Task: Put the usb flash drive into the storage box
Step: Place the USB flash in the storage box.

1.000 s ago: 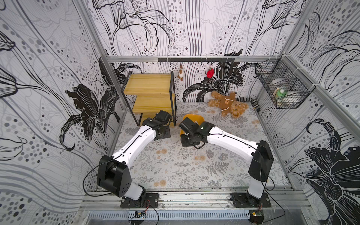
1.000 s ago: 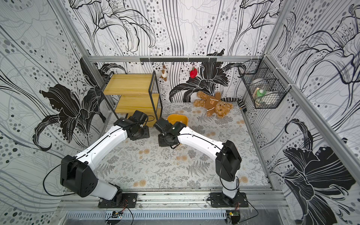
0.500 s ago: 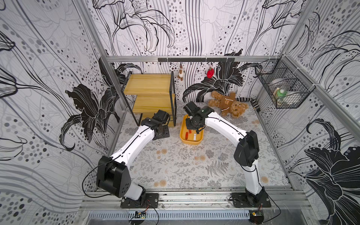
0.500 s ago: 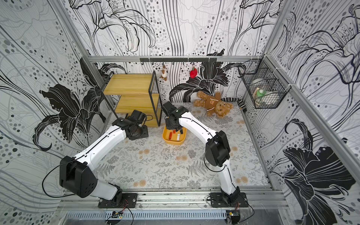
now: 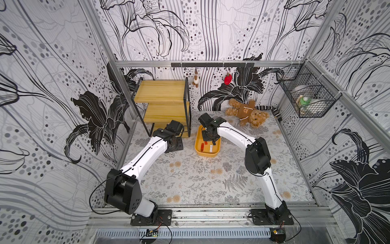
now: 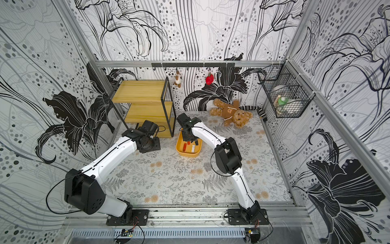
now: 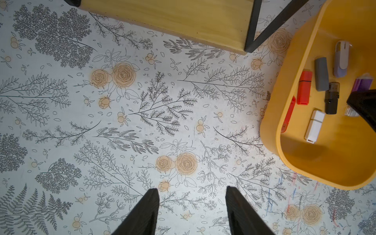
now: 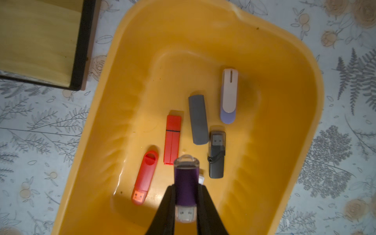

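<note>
delivery stood at its final stage. at the left, the left gripper (image 7: 191,189) hung low over the flowered table (image 7: 122,122), jaws spread apart and empty, just on the near side of the wooden shelf rack (image 5: 162,105). to the right of it sat the storage box (image 8: 301,85), already holding a red swivel drive (image 8: 144,179), a red capped drive (image 8: 172,140), a grey drive (image 8: 198,120), a black drive (image 8: 216,154), a white-and-lilac drive (image 8: 228,95) and a white drive (image 7: 314,126). over the box's middle the right gripper (image 8: 186,188) pinched the usb flash drive (image 8: 186,179), a purple stick with clear ends, jaws pressed against its two long sides. the stick was inside the rim's outline, above the others and not yet lying among them. farther right, a teddy bear (image 5: 247,113) lay by the far wall and a wire basket (image 5: 306,99) hung on the right wall. by these views the step in hand was the drop. the next move called for parting the right jaws, perhaps after easing lower so the stick would not bounce, then lifting clear of the rim.
</note>
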Controlling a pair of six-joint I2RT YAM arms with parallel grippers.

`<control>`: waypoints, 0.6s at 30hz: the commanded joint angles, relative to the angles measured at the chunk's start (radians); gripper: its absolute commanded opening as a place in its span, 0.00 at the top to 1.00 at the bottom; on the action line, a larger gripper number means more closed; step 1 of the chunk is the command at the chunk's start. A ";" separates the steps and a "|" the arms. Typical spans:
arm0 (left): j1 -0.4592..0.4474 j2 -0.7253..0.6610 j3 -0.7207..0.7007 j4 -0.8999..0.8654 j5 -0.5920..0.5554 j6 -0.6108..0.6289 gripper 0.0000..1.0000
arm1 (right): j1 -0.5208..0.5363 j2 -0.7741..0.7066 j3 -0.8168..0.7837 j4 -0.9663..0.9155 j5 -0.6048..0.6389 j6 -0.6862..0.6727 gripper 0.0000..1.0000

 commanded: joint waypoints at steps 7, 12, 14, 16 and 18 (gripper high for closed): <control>0.008 -0.033 -0.024 0.029 0.003 0.014 0.42 | -0.012 0.066 0.010 0.026 0.015 -0.019 1.00; 0.009 -0.036 -0.031 0.033 0.002 0.013 0.42 | -0.016 0.085 0.013 0.031 0.011 -0.022 1.00; 0.009 -0.037 -0.034 0.032 0.004 0.014 0.43 | -0.017 0.091 0.013 0.031 0.008 -0.022 1.00; 0.010 -0.036 -0.036 0.034 0.003 0.014 0.42 | -0.020 0.101 0.016 0.028 0.002 -0.023 1.00; 0.011 -0.036 -0.038 0.036 0.004 0.014 0.42 | -0.020 0.107 0.014 0.028 -0.001 -0.024 1.00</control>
